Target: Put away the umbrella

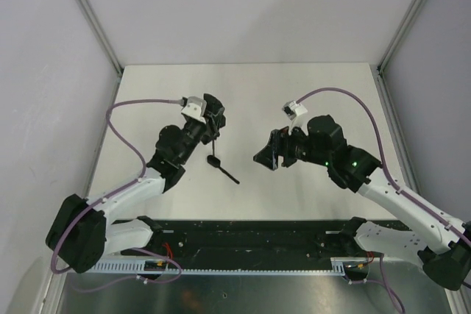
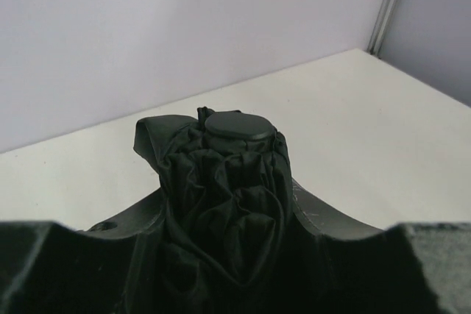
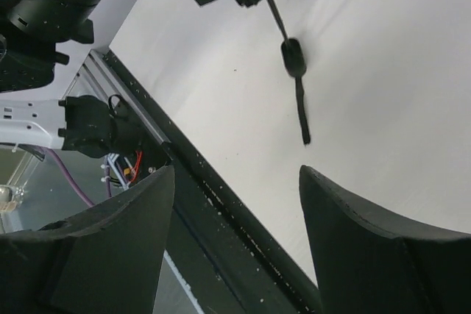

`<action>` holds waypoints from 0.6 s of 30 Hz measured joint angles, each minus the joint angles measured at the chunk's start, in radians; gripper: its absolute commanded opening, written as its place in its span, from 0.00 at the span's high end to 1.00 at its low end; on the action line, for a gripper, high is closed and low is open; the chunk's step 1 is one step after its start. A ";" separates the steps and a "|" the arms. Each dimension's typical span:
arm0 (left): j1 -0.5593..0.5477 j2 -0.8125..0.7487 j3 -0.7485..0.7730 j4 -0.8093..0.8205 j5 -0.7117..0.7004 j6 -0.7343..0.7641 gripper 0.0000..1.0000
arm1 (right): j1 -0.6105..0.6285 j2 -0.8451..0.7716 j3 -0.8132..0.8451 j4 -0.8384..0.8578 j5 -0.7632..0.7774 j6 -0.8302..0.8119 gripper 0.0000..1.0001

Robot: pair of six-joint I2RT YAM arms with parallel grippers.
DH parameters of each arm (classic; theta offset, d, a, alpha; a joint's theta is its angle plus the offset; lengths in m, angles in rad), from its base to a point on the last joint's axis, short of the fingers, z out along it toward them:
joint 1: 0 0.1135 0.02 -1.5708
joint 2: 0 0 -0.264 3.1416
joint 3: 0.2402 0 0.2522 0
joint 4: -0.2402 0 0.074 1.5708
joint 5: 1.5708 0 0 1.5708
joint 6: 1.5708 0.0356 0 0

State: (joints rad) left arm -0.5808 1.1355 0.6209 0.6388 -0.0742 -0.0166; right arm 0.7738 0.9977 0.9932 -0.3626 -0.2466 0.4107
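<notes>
- The left claw [image 1: 213,121] is clamped partway shut on the umbrella [image 2: 221,204]. The bunched black fabric is squeezed between its two fingers, and the round cap [image 2: 237,124] pokes out just past the fingertips.
- Under that claw a thin stem drops to a small knob [image 1: 213,160]. A black strap [image 1: 229,176] trails off it toward the right claw's side. Can't tell if the strap actually touches the desk [image 1: 309,93].
- The right claw [image 1: 263,154] is spread wide with nothing between its fingers. It's well apart from the umbrella and facing it.
</notes>
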 measured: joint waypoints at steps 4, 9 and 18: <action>-0.001 0.031 -0.092 0.212 0.004 0.027 1.00 | -0.004 -0.025 -0.041 -0.005 -0.006 0.028 0.28; -0.015 0.095 -0.200 0.515 -0.002 0.016 1.00 | -0.004 -0.049 -0.045 -0.005 -0.005 0.034 0.28; -0.090 0.269 -0.338 0.649 -0.056 0.016 1.00 | -0.013 -0.049 -0.070 -0.003 -0.006 0.034 0.28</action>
State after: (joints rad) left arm -0.6708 1.4040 0.2832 1.2877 -0.1299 -0.0002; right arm 0.7605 0.9485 0.9234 -0.3660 -0.2523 0.4450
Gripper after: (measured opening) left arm 0.464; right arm 0.719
